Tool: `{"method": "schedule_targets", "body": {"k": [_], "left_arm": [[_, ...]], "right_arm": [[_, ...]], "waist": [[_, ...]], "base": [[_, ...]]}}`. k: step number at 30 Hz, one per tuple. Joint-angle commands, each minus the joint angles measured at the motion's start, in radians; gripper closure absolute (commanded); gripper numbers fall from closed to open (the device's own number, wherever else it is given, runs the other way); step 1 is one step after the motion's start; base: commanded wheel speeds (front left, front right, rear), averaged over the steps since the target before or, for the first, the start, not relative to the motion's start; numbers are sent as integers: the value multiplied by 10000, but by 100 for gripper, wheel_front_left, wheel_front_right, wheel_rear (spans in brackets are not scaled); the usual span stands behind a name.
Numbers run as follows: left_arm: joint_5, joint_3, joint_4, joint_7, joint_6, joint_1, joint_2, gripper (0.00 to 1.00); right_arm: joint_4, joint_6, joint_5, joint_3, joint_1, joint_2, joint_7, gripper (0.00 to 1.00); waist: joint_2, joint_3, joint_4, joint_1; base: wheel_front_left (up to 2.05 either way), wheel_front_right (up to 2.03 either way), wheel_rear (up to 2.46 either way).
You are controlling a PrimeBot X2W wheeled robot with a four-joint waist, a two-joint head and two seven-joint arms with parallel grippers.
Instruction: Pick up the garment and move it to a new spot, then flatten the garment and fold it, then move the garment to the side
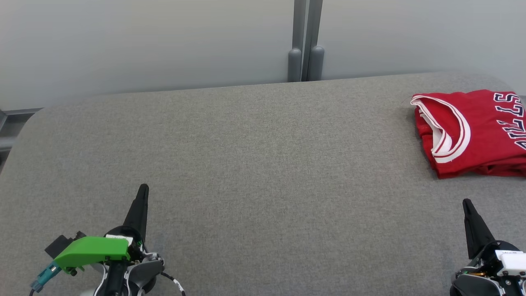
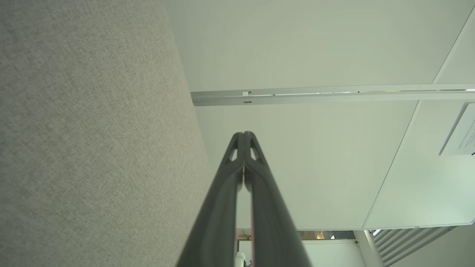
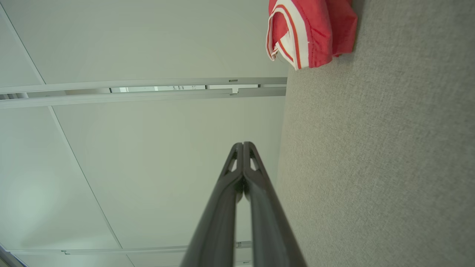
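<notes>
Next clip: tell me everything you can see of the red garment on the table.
The red jersey looks like thin, slightly shiny sports fabric, with white-and-red striped trim at an opening and dark, white-outlined lettering cut off by the head view's right edge. It lies folded into a compact, fairly flat stack at the far right of the grey cloth tabletop. Nothing else touches it.

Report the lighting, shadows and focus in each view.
Head view: soft, even light, no glare; the red jersey, cropped at the right edge, casts a thin shadow on the grey table. Left wrist view: left gripper blurs toward the bottom edge. Right wrist view: right gripper likewise.
</notes>
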Motion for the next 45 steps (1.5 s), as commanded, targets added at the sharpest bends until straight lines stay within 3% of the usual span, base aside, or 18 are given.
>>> {"method": "schedule_targets", "body": {"k": [1,45], "left_arm": [[-42,41,-26,22,-60,-111,5,100],[-43,40,-28,21,-61,-111,5,100]], "right_arm": [[-28,4,37,-20,116,-42,26,100],[-29,4,37,-19,108,-43,25,100]], "waist": [[0,0,0,0],[0,0,0,0]], "base": [[0,0,0],[0,0,0]]}}
